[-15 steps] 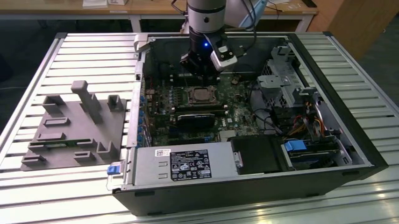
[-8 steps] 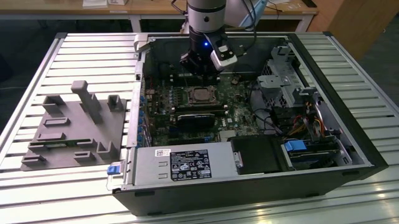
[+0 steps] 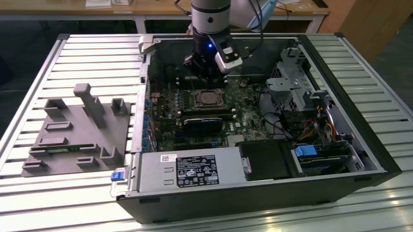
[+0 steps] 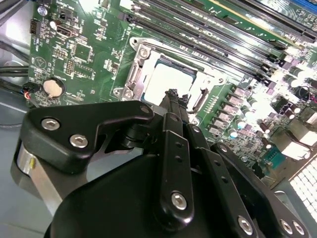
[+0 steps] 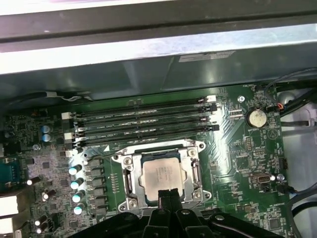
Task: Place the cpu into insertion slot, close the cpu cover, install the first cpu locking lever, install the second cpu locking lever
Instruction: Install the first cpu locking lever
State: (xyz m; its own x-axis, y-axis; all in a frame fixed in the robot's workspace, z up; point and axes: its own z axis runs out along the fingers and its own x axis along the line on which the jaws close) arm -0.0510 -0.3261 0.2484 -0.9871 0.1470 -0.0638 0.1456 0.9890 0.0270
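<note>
The cpu point(image 5: 162, 173) lies flat in the insertion slot point(image 5: 122, 159), its pale metal top showing through the window of the cpu cover point(image 5: 193, 171). The silver cover frame is down around the chip. My gripper point(image 5: 167, 194) is shut, its dark fingertips pressed together at the socket's edge, just over one side of the cover. In the second wrist view the same fingertips point(image 4: 172, 95) end at the rim of the cpu point(image 4: 166, 79). In the exterior view the gripper point(image 3: 201, 77) hangs inside the open computer case, just behind the cpu point(image 3: 208, 98). I see nothing between the fingers.
Long black memory slots point(image 5: 143, 121) run beside the socket, and a coin battery point(image 5: 256, 117) sits near them. The case holds a power supply point(image 3: 187, 171), a drive cage point(image 3: 293, 84) and cables. A grey fixture block point(image 3: 77, 130) stands on the slatted table at the exterior view's left.
</note>
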